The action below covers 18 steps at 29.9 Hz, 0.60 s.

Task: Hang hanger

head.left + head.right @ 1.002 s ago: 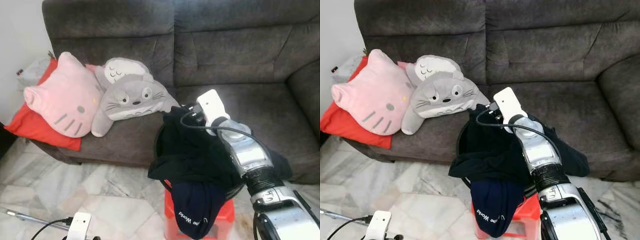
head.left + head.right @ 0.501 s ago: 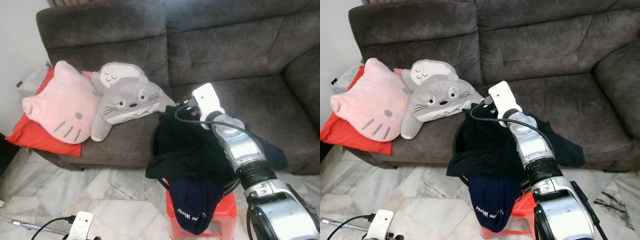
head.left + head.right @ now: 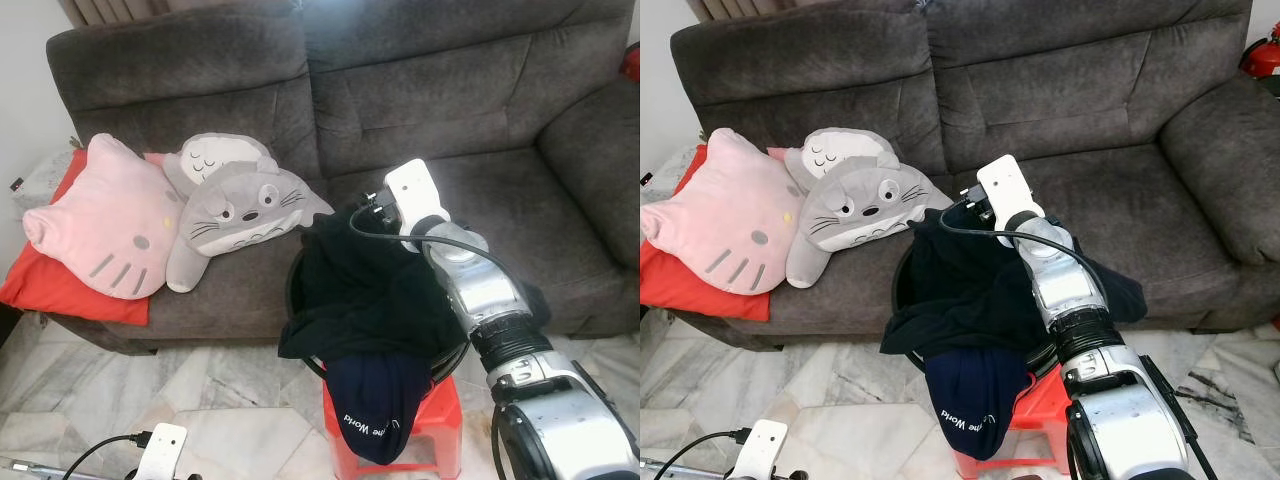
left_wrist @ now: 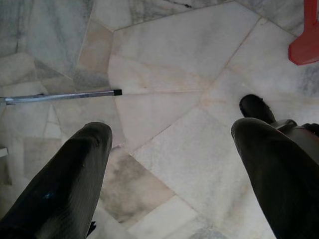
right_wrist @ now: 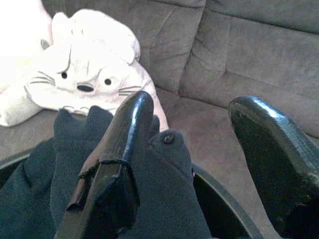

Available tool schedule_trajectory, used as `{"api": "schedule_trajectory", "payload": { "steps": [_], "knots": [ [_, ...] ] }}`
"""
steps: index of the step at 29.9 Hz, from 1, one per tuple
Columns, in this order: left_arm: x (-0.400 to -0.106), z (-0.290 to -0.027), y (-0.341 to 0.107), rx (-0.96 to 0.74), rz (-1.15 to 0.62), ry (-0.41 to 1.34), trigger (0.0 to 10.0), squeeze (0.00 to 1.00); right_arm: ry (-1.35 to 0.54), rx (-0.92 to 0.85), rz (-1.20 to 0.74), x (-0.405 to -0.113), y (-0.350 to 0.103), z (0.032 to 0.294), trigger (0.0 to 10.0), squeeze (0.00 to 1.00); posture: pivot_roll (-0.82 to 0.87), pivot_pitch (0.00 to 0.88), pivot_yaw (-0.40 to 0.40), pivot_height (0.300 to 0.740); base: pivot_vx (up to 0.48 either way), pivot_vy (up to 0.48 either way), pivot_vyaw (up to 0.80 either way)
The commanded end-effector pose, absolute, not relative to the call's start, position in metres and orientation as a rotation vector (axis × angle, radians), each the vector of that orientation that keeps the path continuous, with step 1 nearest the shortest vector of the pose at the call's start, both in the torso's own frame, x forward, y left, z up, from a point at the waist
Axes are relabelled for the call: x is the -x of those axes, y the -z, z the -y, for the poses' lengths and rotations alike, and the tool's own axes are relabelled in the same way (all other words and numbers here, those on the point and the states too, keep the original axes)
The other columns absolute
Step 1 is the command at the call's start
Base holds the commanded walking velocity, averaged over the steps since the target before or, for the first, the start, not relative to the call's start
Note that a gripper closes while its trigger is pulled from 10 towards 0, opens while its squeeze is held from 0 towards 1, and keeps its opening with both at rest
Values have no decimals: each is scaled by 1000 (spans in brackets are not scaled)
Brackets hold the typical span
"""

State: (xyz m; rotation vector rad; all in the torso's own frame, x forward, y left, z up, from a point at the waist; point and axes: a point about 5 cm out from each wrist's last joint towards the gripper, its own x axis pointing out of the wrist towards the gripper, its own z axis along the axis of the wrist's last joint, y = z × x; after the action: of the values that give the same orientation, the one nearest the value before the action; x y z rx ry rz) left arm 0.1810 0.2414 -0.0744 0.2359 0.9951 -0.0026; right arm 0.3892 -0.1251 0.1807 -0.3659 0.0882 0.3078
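Here the right gripper (image 5: pixel 189 149) hangs over a black basket (image 5: pixel 224 209) heaped with dark clothes (image 3: pixel 970 290), its fingers (image 5: pixel 124 144) spread wide and grasping nothing. No hanger can be told apart; a dark garment peak with a small stud (image 5: pixel 165 138) sits just beside one finger, between the two. The left gripper (image 4: pixel 169 164) is also spread, over marble floor (image 4: pixel 164 74).

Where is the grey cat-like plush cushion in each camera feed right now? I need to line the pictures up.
Left eye view: grey plush cushion on the sofa seat, left of the black basket.
Right eye view: same place, beside the pink cushion.
Right wrist view: washed out pale, beyond the right gripper, whose fingers are open.
Left wrist view: not in it.
Shared landmark: the dark clothes.
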Motion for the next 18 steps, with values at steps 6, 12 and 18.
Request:
{"api": "schedule_trajectory", "payload": {
  "steps": [6, 12, 18],
  "knots": [
    [-175, -251, 75, -210, -995, -65, 10000, 0, -320, 338, -66, -396, -191, 115, 10000, 0, -305, 26, 188, 740, 0, 0, 0],
    [-175, -251, 75, -183, -988, -99, 10000, 0, -446, 350, -121, -395, -182, 95, 10000, 0, -278, 29, 164, 740, 0, 0, 0],
    [-174, -251, 75, -177, -992, -100, 10000, 0, -501, 357, -202, -395, -173, 87, 10000, 0, -264, 38, 152, 740, 0, 0, 0]
  ]
}}
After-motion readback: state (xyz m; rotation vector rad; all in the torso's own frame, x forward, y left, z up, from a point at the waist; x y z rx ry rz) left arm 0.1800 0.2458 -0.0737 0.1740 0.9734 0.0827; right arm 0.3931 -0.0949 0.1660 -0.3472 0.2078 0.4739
